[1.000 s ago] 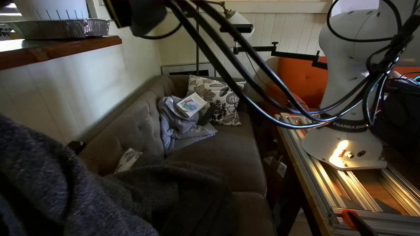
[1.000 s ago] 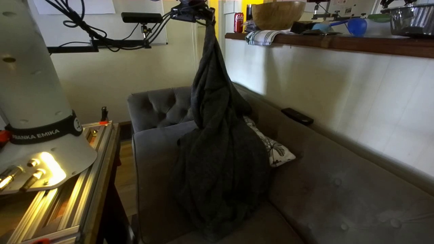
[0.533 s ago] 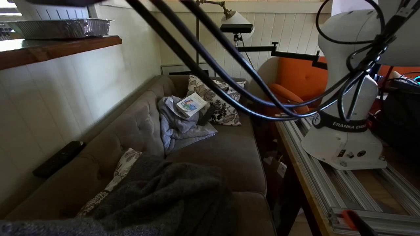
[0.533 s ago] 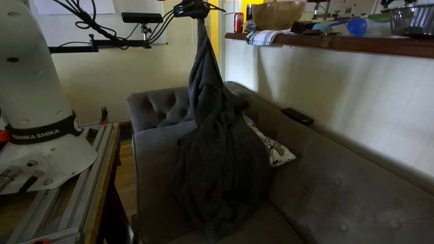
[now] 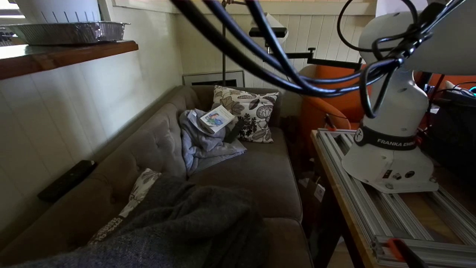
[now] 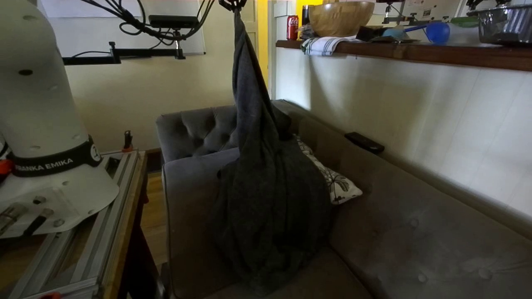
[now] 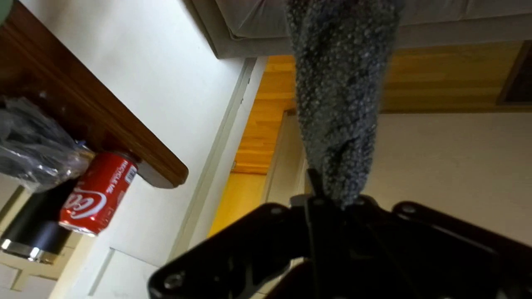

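Grey blanket [image 6: 266, 187], end (tightly bunched) between the fingers [image 7: 324, 222], rest draping below

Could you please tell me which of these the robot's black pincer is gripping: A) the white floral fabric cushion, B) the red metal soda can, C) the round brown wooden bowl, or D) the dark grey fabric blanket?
D: in the wrist view the dark grey fabric blanket narrows to where the black pincer is shut on it, and in an exterior view it hangs from there onto the grey tufted sofa.
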Controlling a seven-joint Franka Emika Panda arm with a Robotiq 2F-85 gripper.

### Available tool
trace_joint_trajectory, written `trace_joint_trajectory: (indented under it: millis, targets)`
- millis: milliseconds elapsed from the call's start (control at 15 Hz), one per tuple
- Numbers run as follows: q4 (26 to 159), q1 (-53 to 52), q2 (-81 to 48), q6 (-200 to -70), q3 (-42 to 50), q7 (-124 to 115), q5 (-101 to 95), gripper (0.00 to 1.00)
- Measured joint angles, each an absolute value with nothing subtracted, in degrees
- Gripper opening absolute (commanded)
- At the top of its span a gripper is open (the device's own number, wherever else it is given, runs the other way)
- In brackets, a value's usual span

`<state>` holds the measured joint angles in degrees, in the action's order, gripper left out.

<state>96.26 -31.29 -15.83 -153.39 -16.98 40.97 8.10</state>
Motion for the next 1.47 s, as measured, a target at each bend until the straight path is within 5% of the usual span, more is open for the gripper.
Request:
trace_joint_trajectory:
  millis: [333, 733, 1467]
  targets:
    - [82.7, -31.3, -22.7, -147.2, -21.1, 38.2, 0.6, 0.56]
    - [84.0, -30.8, -22.0, -150.2, -12.7, 24.2, -4.0, 0.98]
    - [118.9, -28.6, -13.8, -161.4, -5.5, -13.7, -11.6, 1.0]
